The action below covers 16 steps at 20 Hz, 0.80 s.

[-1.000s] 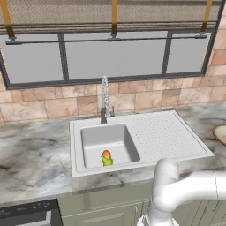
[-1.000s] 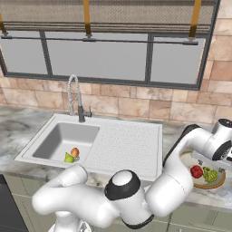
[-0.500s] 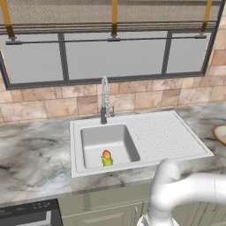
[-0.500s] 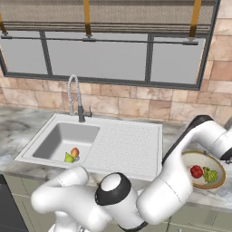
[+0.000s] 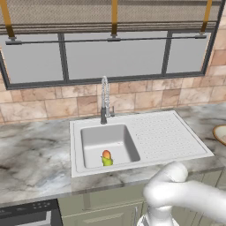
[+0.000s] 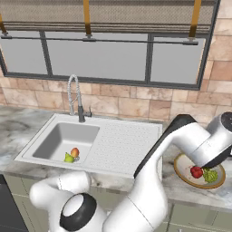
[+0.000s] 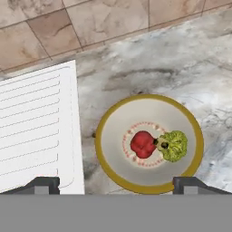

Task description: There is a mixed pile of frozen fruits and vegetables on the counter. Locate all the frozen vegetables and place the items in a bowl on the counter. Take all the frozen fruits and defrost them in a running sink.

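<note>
Two finger tips of your end effector [image 7: 115,186] stand wide apart, gripping nothing, above the bowl [image 7: 108,174] on the bench [image 7: 181,68]. Inside it the red piece [image 7: 143,144] touches the broccoli [image 7: 174,146]. Both fruits [image 5: 106,158] lie in the sink [image 5: 95,143]: round, likely hard and slippery, so grip across their middle.

kitchen | sink [image 5: 132,141] | faucet [image 5: 104,99] | marble counter [image 5: 31,154]
</note>
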{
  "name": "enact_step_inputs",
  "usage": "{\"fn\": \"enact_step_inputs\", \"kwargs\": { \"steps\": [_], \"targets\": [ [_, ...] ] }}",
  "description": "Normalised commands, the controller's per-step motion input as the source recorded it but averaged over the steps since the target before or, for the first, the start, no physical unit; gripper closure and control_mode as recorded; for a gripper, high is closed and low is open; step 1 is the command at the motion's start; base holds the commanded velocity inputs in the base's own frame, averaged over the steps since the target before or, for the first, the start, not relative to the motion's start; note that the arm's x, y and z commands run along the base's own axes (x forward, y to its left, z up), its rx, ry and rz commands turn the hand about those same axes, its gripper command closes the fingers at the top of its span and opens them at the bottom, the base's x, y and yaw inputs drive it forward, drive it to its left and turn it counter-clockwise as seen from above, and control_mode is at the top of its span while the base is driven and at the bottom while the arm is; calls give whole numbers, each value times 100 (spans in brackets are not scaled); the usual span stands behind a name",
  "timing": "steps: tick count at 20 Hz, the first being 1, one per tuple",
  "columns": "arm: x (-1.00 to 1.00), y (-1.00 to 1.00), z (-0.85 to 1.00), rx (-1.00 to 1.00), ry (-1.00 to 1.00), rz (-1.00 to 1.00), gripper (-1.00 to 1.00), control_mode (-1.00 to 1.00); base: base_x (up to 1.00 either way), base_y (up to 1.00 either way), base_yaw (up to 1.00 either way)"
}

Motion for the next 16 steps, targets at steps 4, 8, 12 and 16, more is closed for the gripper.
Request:
{"fn": "enact_step_inputs", "kwargs": {
  "steps": [4,8,12,16],
  "targets": [
    [-27,100,54,-17,-15,2,-100,-100,0,0,0],
    [-18,100,67,-17,-16,4,-100,-100,0,0,0],
    [-13,90,72,-13,-14,4,-100,-100,0,0,0],
    [-10,78,73,-10,-12,4,-100,-100,0,0,0]
  ]
}}
